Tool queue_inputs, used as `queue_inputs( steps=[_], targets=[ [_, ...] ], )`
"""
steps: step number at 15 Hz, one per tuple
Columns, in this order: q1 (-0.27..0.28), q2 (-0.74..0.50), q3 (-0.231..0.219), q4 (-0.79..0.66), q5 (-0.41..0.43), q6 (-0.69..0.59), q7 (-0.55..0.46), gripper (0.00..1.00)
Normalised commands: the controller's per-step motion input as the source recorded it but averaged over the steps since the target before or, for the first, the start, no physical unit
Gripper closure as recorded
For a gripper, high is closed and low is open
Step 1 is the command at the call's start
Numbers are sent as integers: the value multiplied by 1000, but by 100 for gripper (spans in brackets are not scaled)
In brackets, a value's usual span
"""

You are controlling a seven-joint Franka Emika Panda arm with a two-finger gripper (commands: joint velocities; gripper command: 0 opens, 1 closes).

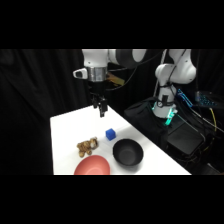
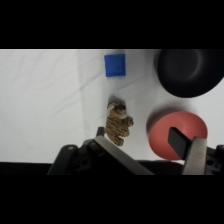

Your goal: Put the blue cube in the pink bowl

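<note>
White table point(image 1: 65, 131) spread below, bearing four things. High above its far end, gripper point(image 1: 102, 108) hanging from the arm, well clear of everything; fingers point(image 2: 191, 150) held apart in the wrist view, nothing between them.

Black bowl point(image 1: 127, 152) near the table's front right, upright, nothing seen inside from either view. Pink bowl point(image 1: 93, 165) just left of it at the front edge, partly cut off in the side view, interior likewise bare; in the wrist view partly hidden behind one finger.

Brown striped toy point(image 1: 87, 145) lying just behind the pink bowl, apart from its rim.

Blue cube point(image 1: 110, 134) resting on the bare tabletop, outside both bowls, behind the black bowl and to the right of the toy, touching neither.
</note>
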Motion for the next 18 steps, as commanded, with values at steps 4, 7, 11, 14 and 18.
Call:
queue_inputs(
  steps=[4, 7, 11, 14, 18],
  targets=[
    [-35, -66, 4, -105, 13, 65, -35, 0],
    [-75, -144, -31, -261, 24, 194, -119, 0],
    [-82, -171, -29, -359, 90, 364, -259, 0],
    [-58, -122, -12, -362, 158, 471, -328, 0],
    [-31, -59, 2, -273, 173, 398, -272, 0]
  ],
)
